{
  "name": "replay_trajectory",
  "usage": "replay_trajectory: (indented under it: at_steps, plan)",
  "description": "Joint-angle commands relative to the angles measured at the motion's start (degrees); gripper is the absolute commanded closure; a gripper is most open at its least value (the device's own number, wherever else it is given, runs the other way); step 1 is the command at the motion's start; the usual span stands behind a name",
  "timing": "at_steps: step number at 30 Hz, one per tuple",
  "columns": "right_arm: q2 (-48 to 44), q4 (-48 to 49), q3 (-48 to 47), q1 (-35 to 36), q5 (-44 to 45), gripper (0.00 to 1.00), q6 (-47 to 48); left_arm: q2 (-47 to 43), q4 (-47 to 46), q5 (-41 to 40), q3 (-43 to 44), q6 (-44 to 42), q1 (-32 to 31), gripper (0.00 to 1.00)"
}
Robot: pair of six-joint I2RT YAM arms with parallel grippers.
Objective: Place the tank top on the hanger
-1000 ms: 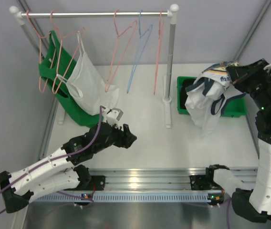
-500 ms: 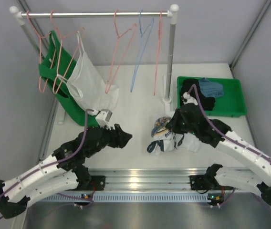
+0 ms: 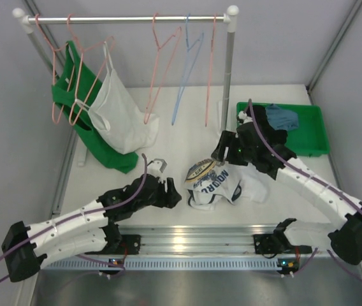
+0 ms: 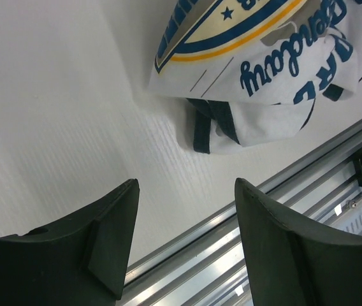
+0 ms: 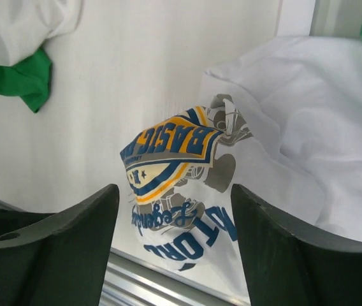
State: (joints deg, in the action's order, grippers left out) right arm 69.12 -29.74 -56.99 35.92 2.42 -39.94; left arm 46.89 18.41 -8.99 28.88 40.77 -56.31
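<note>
top view: the tank top [image 3: 214, 183] lies crumpled on the table [image 3: 168, 143] between left gripper [image 3: 173, 194] and right gripper [image 3: 224, 150]. left wrist: jaws wide, empty; aim for the navy trim [image 4: 201, 129]. right wrist: jaws wide, empty; pinch a single layer.

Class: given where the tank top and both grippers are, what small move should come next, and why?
Probably the left gripper should ease forward and close on the near edge of the tank top. The top lies crumpled on the table, held by neither gripper: both are open, the left beside it, the right gripper above it.
</note>
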Motion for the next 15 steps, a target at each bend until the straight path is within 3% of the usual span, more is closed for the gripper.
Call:
replay_trajectory:
  at_steps: [1,3,7,12,15]
  plan:
    - [-8.11,-1.98,1.95,-0.24,2.15,0.32,3.2,2.66,-8.21,3.01,-1.63,1.68,-0.2,0.34]
    - [-13.82,-4.62,4.42,-0.24,3.3,0.42,3.21,3.64,-9.88,3.89,-2.34,1.85,-0.2,0.34]
    - [-22.96,-7.88,12.58,0.72,3.12,0.51,3.21,5.22,-11.73,4.51,-3.31,1.59,-0.2,0.34]
    - [-29.22,-7.97,20.07,3.18,1.01,0.55,2.33,5.84,-12.87,3.99,-3.22,1.15,-0.2,0.34]
    - [-29.75,-6.92,23.67,5.91,1.71,0.52,1.01,6.28,-12.88,3.72,-2.69,0.89,-0.2,0.34]
